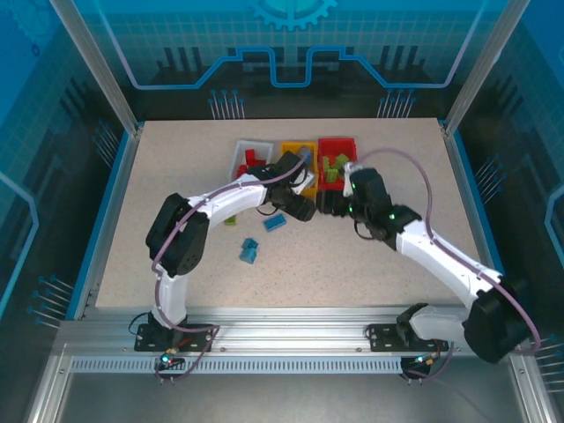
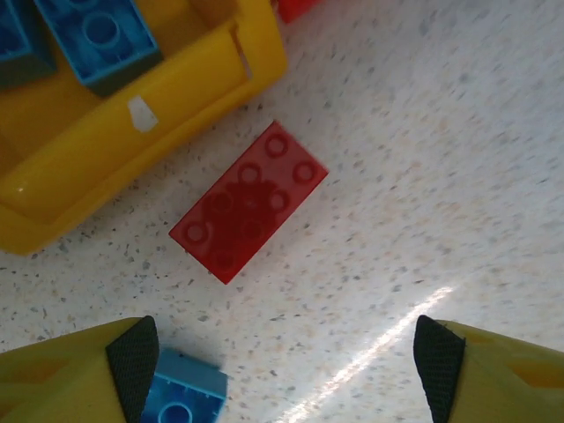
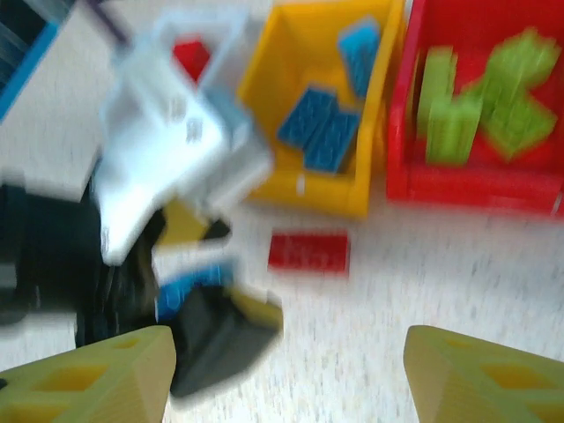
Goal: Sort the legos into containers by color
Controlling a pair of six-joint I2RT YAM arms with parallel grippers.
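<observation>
Three containers stand in a row at the back: white [image 1: 240,159], yellow [image 1: 292,150] and red [image 1: 336,144]. The yellow bin [image 2: 203,88] holds blue legos [image 2: 97,35], and the red bin [image 3: 476,189] holds green legos [image 3: 480,110]. A red brick [image 2: 248,201] lies flat on the table just in front of the yellow bin. My left gripper [image 2: 286,361] hangs open over the table near it, with a blue brick [image 2: 181,397] loose beside its left finger. My right gripper [image 3: 286,370] is open and holds nothing, facing the red brick [image 3: 308,251] from the near side.
Three blue bricks [image 1: 274,222] [image 1: 249,250] and a green one [image 1: 231,220] lie loose left of centre. The two grippers are close together in front of the bins, and the left arm's wrist [image 3: 167,150] shows blurred in the right wrist view. Bare table lies toward the near edge.
</observation>
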